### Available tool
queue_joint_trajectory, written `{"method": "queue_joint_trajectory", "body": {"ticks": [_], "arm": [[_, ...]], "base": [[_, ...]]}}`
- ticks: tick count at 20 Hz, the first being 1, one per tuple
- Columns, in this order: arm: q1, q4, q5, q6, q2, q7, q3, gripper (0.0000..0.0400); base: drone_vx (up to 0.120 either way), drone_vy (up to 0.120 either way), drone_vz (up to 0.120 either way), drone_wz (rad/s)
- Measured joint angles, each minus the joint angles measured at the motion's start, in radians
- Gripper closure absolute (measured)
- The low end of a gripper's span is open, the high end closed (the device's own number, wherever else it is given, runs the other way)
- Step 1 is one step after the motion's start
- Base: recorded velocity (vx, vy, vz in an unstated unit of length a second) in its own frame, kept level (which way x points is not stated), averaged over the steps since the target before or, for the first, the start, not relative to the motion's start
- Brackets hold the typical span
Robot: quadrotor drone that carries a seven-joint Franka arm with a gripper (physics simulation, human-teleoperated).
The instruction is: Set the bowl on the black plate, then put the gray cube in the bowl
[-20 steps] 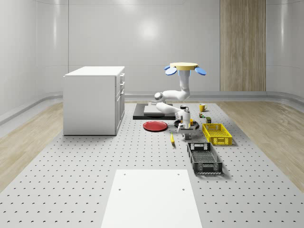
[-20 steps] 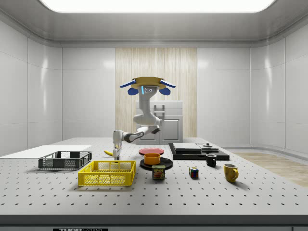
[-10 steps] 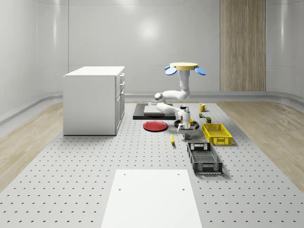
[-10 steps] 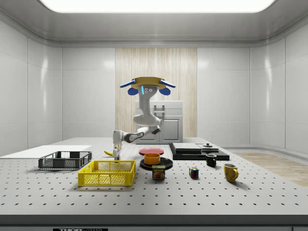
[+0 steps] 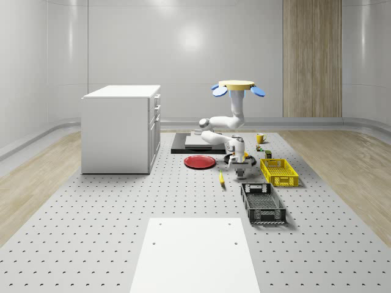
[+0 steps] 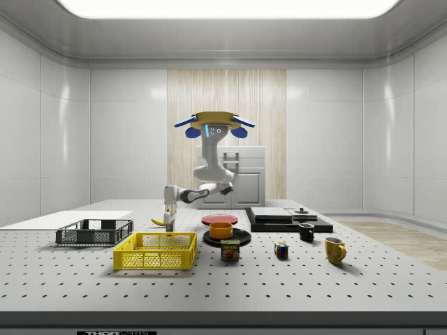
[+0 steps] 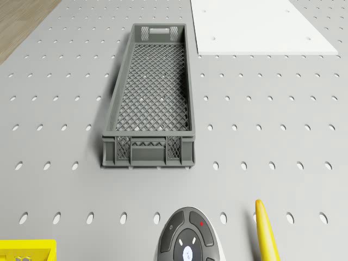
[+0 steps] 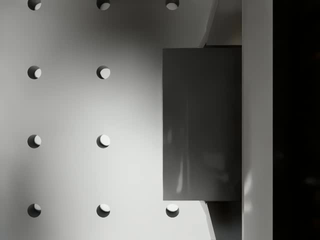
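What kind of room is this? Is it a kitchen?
More likely a simulated robot test lab: a big perforated table holds scattered practice props like the yellow crate, and a drone with an arm hovers above.

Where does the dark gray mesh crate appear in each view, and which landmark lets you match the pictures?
Whole-scene view: the gray crate lies on the table right of centre, nearer the camera than the yellow crate.
Side view: the gray crate sits at the left, behind and left of the yellow crate.
Drone view: the gray crate lies lengthwise between the white panel and the yellow crate's corner.
Shared landmark: the yellow crate.
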Motion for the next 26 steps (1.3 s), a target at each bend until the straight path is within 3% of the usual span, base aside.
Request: {"method": "queue_joint_trajectory", "body": {"ticks": [8,17,26], "arm": [[0.016,-0.031,0.052,-0.032,0.002,0.001,0.055,0.015],[0.02,-0.037,0.064,-0.04,0.003,0.001,0.068,0.015],[0.02,-0.038,0.065,-0.041,0.004,0.001,0.069,0.015]], "base": [[0.0,0.0,0.12,0.0],[-0.12,0.116,0.12,0.0],[-0.107,-0.031,0.0,0.0]]}}
